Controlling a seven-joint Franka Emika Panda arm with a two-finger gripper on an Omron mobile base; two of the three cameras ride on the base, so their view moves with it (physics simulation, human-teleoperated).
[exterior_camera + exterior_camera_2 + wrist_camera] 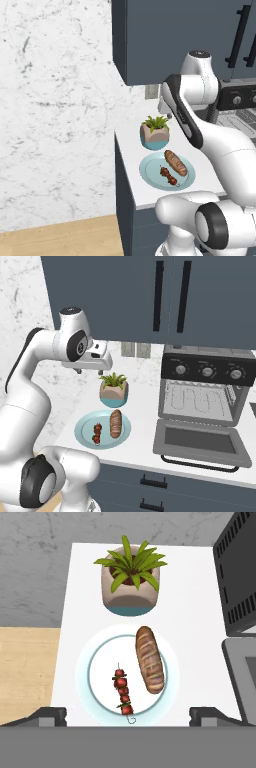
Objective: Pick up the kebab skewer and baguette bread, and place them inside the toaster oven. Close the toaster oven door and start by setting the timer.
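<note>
White counter (145, 421) beneath dark blue cabinets (150, 296), marble wall behind. Toaster oven (205, 391) toward the counter's right end, its door (200, 443) dropped flat, rack exposed. Potted plant (131, 574) near the back edge. Pale blue plate (100, 662) at the front edge carries baguette bread (149, 659) and kebab skewer (123, 691), side by side. Gripper (92, 372) hangs above the plate, jaws apart, holding nothing.

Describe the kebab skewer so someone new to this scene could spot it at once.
Left of the open toaster oven a pale blue plate lies on the white counter, in front of a potted plant. The kebab skewer is the thin stick of dark red chunks beside the larger golden baguette bread.
</note>
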